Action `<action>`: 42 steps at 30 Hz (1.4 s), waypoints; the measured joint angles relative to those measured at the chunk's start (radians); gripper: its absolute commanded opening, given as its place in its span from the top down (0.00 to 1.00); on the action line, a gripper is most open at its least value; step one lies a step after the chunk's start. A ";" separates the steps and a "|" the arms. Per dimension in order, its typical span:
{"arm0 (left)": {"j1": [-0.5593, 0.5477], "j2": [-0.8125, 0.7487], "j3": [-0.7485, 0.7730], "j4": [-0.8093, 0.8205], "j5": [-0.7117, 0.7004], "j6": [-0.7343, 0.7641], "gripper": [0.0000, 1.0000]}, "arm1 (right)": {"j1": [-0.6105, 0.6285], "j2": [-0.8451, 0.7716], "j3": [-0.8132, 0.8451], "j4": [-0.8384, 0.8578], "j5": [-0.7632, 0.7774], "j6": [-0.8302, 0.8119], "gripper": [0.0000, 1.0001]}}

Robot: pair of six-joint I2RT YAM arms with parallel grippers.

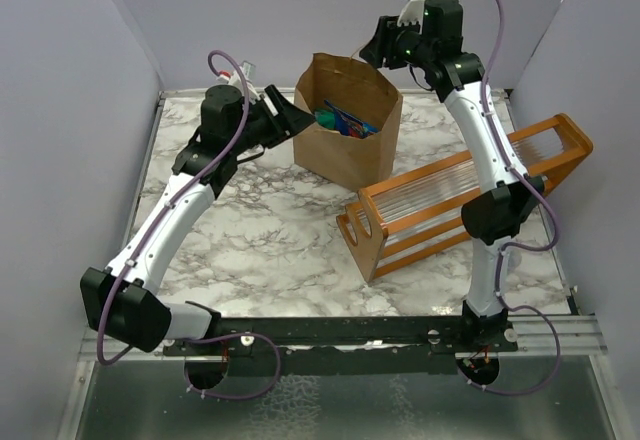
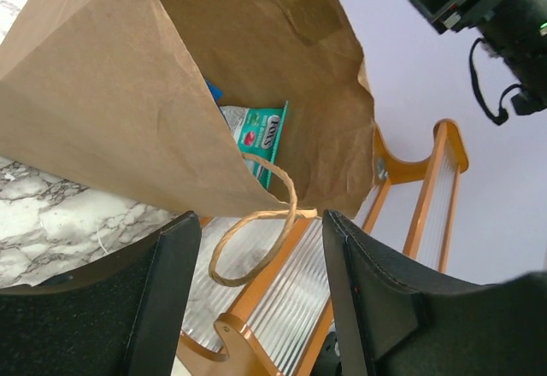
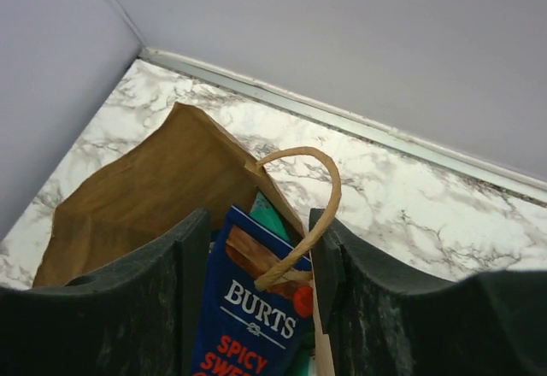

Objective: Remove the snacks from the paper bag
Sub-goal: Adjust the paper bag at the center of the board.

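right wrist: right claw [image 3: 259, 235] spread astride paper bag [image 3: 145, 179] rim; left claw [image 2: 261, 226] spread beside it

one paper bag [image 1: 345, 150], one blue packet [image 3: 248, 316], one teal packet [image 2: 261, 135], one orange rack [image 1: 378, 250].

A marble table [image 1: 260, 245] bears the paper bag [image 1: 345, 150] and an orange rack [image 1: 420, 205].

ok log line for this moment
brown kraft paper bag: upright, snack packets inside | left jaws: open by paper handle | right jaws: open above blue packet
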 measured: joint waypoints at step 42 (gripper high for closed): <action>0.091 0.008 -0.257 -0.082 -0.089 0.108 0.84 | 0.095 -0.015 -0.221 0.398 -0.327 -0.085 0.99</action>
